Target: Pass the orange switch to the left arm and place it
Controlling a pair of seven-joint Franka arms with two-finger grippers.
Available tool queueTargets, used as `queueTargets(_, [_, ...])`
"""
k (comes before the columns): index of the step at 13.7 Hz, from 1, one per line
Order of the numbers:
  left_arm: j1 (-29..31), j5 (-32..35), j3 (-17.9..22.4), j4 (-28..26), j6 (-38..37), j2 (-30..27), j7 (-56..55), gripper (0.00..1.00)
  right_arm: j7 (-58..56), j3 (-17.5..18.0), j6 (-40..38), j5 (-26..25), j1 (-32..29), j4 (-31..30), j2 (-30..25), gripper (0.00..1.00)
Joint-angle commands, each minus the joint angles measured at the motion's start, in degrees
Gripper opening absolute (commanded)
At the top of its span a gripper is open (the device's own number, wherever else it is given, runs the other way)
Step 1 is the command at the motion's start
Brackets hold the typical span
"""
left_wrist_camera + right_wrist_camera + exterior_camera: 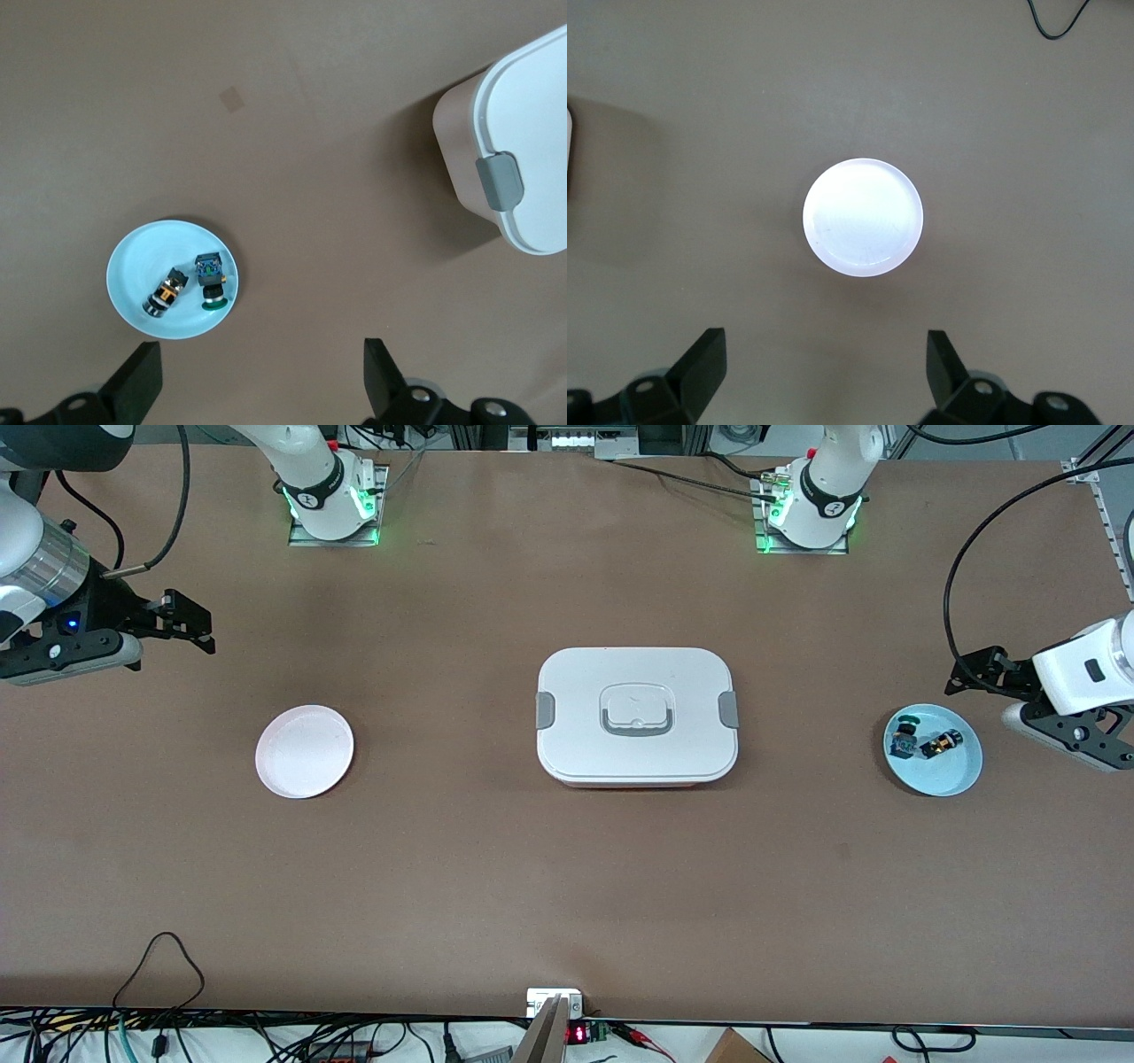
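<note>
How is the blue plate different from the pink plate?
The blue plate is pale blue and lies at the left arm's end of the table; the pink plate is pale pink, almost white, and lies at the right arm's end. The blue plate holds two small switches, the orange switch and a blue-green switch; nothing shows in the pink plate. Both are small, round and shallow, with the box between them.

A wide brown table (443,868) fills nearly the whole scene, its matte top evenly lit with soft shadows. Along the edge nearest the front camera, black cables (159,1036) tangle over a white floor strip, beside a small red display (577,1034).
</note>
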Motion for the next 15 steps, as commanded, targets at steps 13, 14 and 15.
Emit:
queueTargets(13, [0.1,2.8,-4.2,6.2,-1.6,-0.7,-23.8,1.0,-0.2,-0.7,-0.3,-0.5,-1.5,2.2,0.9,1.0])
queueTargets(14, [0.1,2.9,-4.3,6.1,-1.7,-0.7,-23.9,1.0,-0.3,-0.7,1.2,-0.4,-1.3,2.2,1.3,1.0])
queueTargets(15, [0.1,2.9,-4.3,6.1,-1.7,-0.9,-24.0,1.0,-0.2,-0.6,2.2,-0.4,-1.1,2.0,1.6,1.0])
